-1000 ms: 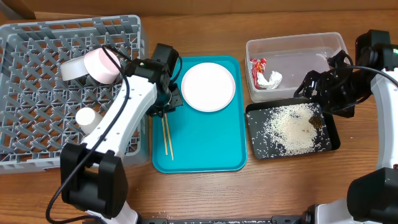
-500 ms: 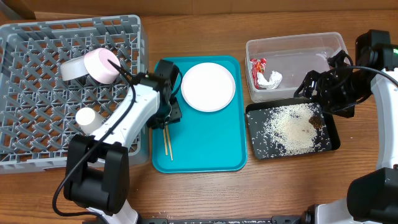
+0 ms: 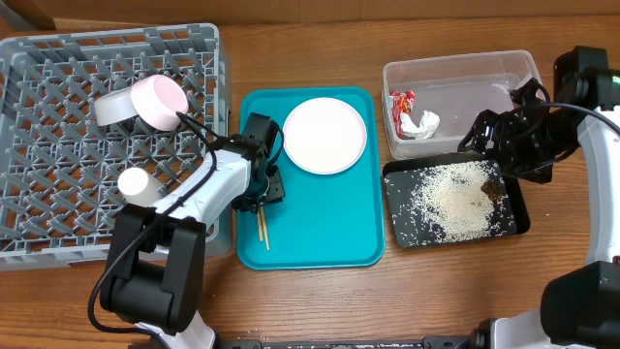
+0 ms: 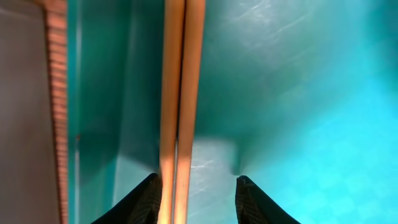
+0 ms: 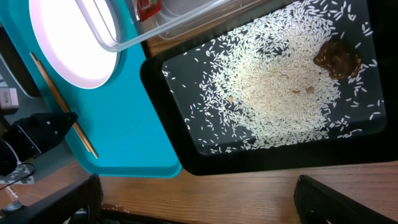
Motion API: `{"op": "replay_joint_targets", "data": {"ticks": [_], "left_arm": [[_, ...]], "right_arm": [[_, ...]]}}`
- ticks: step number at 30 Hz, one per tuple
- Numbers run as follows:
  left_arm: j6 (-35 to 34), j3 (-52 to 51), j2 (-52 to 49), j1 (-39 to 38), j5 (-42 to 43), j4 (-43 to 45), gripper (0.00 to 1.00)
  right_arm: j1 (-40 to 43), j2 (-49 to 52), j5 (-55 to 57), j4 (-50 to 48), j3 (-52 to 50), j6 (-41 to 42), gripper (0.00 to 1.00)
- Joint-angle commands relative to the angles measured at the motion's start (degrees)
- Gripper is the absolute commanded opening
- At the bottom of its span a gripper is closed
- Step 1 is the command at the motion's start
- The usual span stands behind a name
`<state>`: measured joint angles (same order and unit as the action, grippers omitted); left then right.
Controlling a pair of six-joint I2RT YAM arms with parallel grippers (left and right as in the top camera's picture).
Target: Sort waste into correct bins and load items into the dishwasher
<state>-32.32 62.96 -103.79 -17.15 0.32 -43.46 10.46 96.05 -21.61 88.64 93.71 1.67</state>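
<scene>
Left claw (image 4: 199,194) is down at the teal tray (image 3: 320,223) floor, jaws part open, nothing pinched. The chopsticks (image 4: 180,93) lie side by side in the gap, tight against one fingertip (image 4: 151,190) with clear space to the other. From overhead they run along the teal tray's left edge, and the claw sits near their middle.

Handling, my read:
- They look light, thin and stiff. Smooth wood on a slick tray floor will likely roll or scissor apart as the jaws close.
- Centre the pair in the gap and take both together.
- An end grip lets them swing, so mid-length looks safer.
- The tips must reach right down to the floor to get under the curve.

The white plate (image 3: 325,135) sits on the teal tray's far half. The dish rack (image 3: 58,204) is just off its left side.

Right claw (image 5: 221,200) is spread wide and empty, hanging near the black tray (image 5: 186,152) of rice (image 5: 273,81) off the teal tray's right side.
</scene>
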Motion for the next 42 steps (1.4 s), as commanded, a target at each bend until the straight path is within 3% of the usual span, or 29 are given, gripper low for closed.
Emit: {"op": "replay_joint_targets", "data": {"ticks": [1, 8, 17, 19, 22, 28, 34, 42], "left_arm": [[1.73, -1.01, -0.79, 0.24, 1.62, 0.33, 0.41], [1.46, -1.01, -0.79, 0.24, 0.68, -0.2, 0.46], [0.44, -3.15, -0.81, 0.24, 0.57, 2.19, 0.44], [0.46, -3.19, -0.81, 0.24, 0.55, 2.43, 0.39], [0.44, -3.19, -0.81, 0.24, 0.57, 2.38, 0.2], [0.44, -3.19, -0.81, 0.24, 0.57, 2.14, 0.09], [0.68, -1.99, -0.72, 0.28, 0.59, 1.44, 0.05], [2.78, 5.97, -0.63, 0.28, 0.72, -4.76, 0.06]], "right_arm": [[-0.11, -1.81, 0.13, -0.02, 0.11, -0.02, 1.0], [-0.11, -1.81, 0.13, -0.02, 0.11, -0.02, 1.0], [-0.11, -1.81, 0.13, -0.04, 0.11, -0.02, 1.0], [-0.11, -1.81, 0.13, -0.02, 0.11, -0.02, 1.0], [-0.11, -1.81, 0.13, -0.02, 0.11, -0.02, 1.0], [-0.11, -1.81, 0.13, 0.02, 0.11, -0.02, 1.0], [-0.11, -1.81, 0.13, 0.11, 0.11, -0.02, 1.0], [-0.11, -1.81, 0.13, 0.2, 0.11, -0.02, 1.0]]}}
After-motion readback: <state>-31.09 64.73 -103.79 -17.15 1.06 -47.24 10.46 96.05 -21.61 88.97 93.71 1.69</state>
